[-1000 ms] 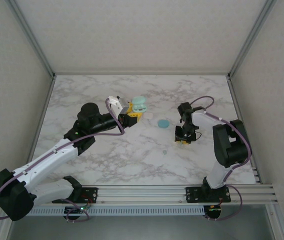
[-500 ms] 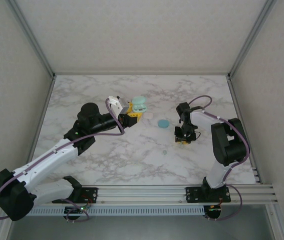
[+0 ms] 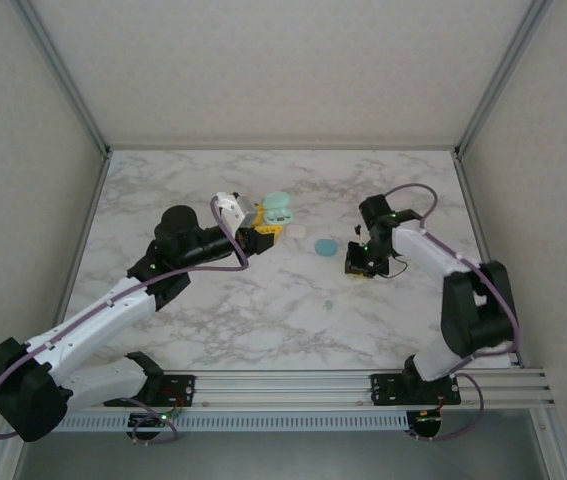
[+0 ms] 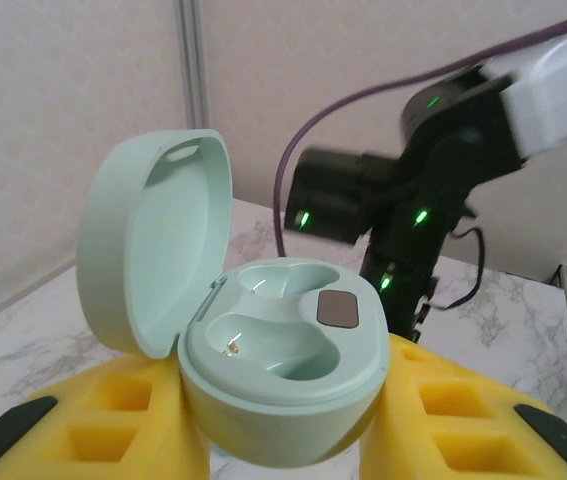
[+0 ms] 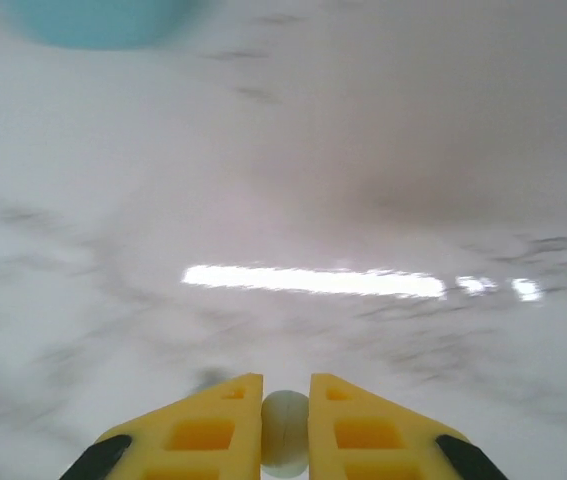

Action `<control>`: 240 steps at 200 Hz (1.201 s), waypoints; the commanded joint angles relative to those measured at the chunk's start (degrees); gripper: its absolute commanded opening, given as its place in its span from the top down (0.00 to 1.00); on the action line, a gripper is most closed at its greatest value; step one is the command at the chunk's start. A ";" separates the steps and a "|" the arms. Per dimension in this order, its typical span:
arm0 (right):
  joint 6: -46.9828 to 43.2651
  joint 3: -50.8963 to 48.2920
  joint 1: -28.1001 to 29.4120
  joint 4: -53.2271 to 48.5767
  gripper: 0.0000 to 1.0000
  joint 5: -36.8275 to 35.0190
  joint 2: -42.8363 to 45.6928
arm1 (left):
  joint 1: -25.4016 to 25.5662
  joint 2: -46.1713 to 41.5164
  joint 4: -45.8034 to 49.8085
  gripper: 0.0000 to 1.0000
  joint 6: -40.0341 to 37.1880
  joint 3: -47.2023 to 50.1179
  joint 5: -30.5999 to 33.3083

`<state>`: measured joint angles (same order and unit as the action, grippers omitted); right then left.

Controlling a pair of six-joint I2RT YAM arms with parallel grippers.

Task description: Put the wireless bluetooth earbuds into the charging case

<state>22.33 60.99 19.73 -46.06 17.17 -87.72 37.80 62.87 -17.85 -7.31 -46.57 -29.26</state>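
Observation:
My left gripper [image 3: 266, 228] is shut on the pale green charging case [image 4: 278, 370] and holds it upright above the table. The case's lid [image 4: 153, 240] stands open and both wells look empty. In the top view the case [image 3: 277, 208] sits left of centre. My right gripper [image 5: 285, 392] is shut on one small pale green earbud [image 5: 285, 440], pinched between the yellow fingers [image 5: 198, 435] just above the marble. In the top view the right gripper [image 3: 359, 267] is right of centre, well apart from the case. Another tiny earbud [image 3: 329, 304] lies on the table nearer the front.
A round light blue case [image 3: 325, 246] lies on the table between the two grippers, and its edge shows at the top left of the right wrist view [image 5: 93, 20]. The right arm [image 4: 433, 150] stands behind the held case. Walls enclose the marble table [image 3: 213, 320].
The right gripper's jaws have closed on the small earbud. Its wrist has shifted slightly up and left in the top view and its elbow has swung right. The left arm has not moved.

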 commanded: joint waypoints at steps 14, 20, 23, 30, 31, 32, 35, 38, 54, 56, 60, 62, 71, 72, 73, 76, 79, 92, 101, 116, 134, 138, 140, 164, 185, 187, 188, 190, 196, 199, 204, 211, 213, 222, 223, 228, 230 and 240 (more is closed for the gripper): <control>5.59 3.35 -0.21 6.98 0.85 31.95 7.45 | -0.08 -1.52 0.01 0.79 -0.60 -0.19 1.05; 6.57 3.79 -0.21 8.17 0.85 36.10 7.81 | -0.25 -1.56 0.09 0.79 -0.52 -0.34 1.12; 6.99 3.94 -0.20 8.85 0.85 38.16 7.76 | -0.33 -1.53 0.17 0.79 -0.51 -0.44 1.13; 8.07 4.22 -0.21 10.95 0.85 43.07 7.88 | -0.59 -1.74 0.19 0.79 -0.49 -0.54 1.20; 8.21 4.22 -0.21 11.24 0.85 43.71 7.86 | -0.65 -1.76 0.19 0.79 -0.50 -0.54 1.21; 8.41 4.27 -0.21 11.56 0.85 44.34 7.84 | -0.68 -1.77 0.18 0.79 -0.55 -0.54 1.21; 9.07 4.31 -0.21 12.27 0.85 46.04 7.83 | -0.83 -1.88 0.11 0.79 -0.57 -0.48 1.20; 9.58 4.38 -0.21 12.91 0.85 47.20 7.81 | -0.95 -1.98 0.10 0.79 -0.60 -0.41 1.11; 11.64 4.84 -0.21 15.09 0.85 52.15 7.61 | -2.03 -2.44 0.00 0.79 -0.60 -0.20 0.79; 12.00 4.84 -0.19 15.47 0.85 52.68 7.51 | -2.14 -2.50 0.00 0.79 -0.60 -0.21 0.67; 12.66 4.92 -0.21 16.26 0.86 53.77 7.48 | -2.39 -2.57 0.00 0.79 -0.60 -0.18 0.46; 13.01 4.92 -0.21 16.62 0.85 54.38 7.41 | -2.52 -2.64 0.00 0.79 -0.60 -0.12 0.39; 14.31 5.09 -0.21 17.96 0.86 56.14 7.15 | -2.89 -2.75 0.00 0.79 -0.73 0.06 0.10; 14.45 5.10 -0.17 18.13 0.86 56.22 7.14 | -2.95 -2.80 0.00 0.79 -0.75 0.07 0.09; 14.69 5.10 -0.19 18.25 0.86 56.40 7.18 | -2.97 -2.82 0.05 0.79 -0.76 0.07 0.08; 15.11 5.17 -0.21 18.61 0.86 56.78 7.17 | -3.07 -2.87 0.09 0.79 -0.82 0.14 0.01; 15.40 5.31 -0.19 18.84 0.86 57.13 7.13 | -3.15 -2.92 0.21 0.79 -0.84 0.16 -0.08; 16.14 6.11 -0.20 19.15 0.85 58.27 6.78 | -3.17 -2.96 0.53 0.79 -1.21 0.16 -0.59; 18.02 6.33 -0.13 20.89 0.86 59.04 6.77 | -3.17 -2.89 0.68 0.80 -1.29 0.20 -0.96; 18.34 7.22 -0.13 20.48 0.85 59.25 6.69 | -3.17 -2.84 1.01 0.80 -1.52 0.30 -1.14; 18.61 8.53 0.03 19.88 0.85 59.03 6.64 | -3.17 -2.64 1.23 0.79 -1.78 0.42 -1.22; 18.96 8.55 0.18 20.31 0.85 58.97 6.75 | -3.17 -2.65 1.23 0.80 -1.80 0.34 -1.29; 19.07 8.60 0.15 20.44 0.85 58.95 6.79 | -3.15 -2.60 1.23 0.79 -1.82 0.34 -1.36; 21.99 8.97 0.54 22.95 0.85 58.49 7.57 | -3.09 -1.90 1.94 0.80 -2.00 -0.19 -2.20; 24.53 9.06 0.75 24.71 0.85 57.89 8.15 | -3.04 -1.37 1.67 0.79 -1.98 -0.36 -2.45; 24.94 8.99 0.82 25.10 0.85 57.82 8.28 | -3.01 -1.31 1.65 0.80 -2.00 -0.43 -2.47; 25.12 8.94 0.83 25.30 0.85 57.77 8.28 | -3.00 -1.29 1.71 0.79 -1.96 -0.44 -2.47; 25.48 8.81 0.84 25.62 0.85 57.73 8.34 | -3.00 -1.27 1.70 0.79 -1.97 -0.45 -2.54; 26.22 8.79 0.95 26.09 0.85 57.37 8.57 | -2.91 -1.05 1.67 0.79 -2.00 -0.54 -2.59; 26.31 8.86 0.97 26.10 0.85 57.20 8.59 | -2.87 -1.03 1.67 0.79 -2.07 -0.55 -2.56; 26.72 8.96 1.00 26.16 0.85 56.91 8.80 | -2.82 -0.93 1.67 0.79 -2.13 -0.65 -2.56; 27.25 9.02 1.15 27.09 0.85 56.35 9.30 | -2.67 -0.74 1.62 0.79 -2.27 -0.59 -2.56; 27.38 9.05 1.18 27.43 0.85 56.14 9.52 | -2.61 -0.73 1.66 0.79 -2.31 -0.55 -2.52; 27.58 9.45 1.43 28.08 0.85 54.73 10.41 | -2.41 -0.54 1.67 0.79 -2.71 -0.59 -2.39; 27.50 9.56 1.49 28.02 0.85 54.51 10.53 | -2.39 -0.55 1.63 0.79 -2.75 -0.52 -2.34; 26.69 10.14 1.68 27.24 0.85 53.17 10.95 | -2.30 -0.37 1.54 0.79 -2.88 -0.46 -2.23; 26.25 10.47 1.75 26.79 0.85 52.62 11.29 | -2.25 -0.38 1.46 0.79 -2.88 -0.41 -2.15; 23.81 12.01 2.13 24.17 0.84 49.41 12.30 | -2.12 -0.20 0.66 0.79 -2.94 -0.15 -1.97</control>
<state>47.62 68.79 20.80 -21.21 71.70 -79.37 35.20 62.17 -16.21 -9.23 -46.48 -30.15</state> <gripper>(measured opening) 0.154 0.347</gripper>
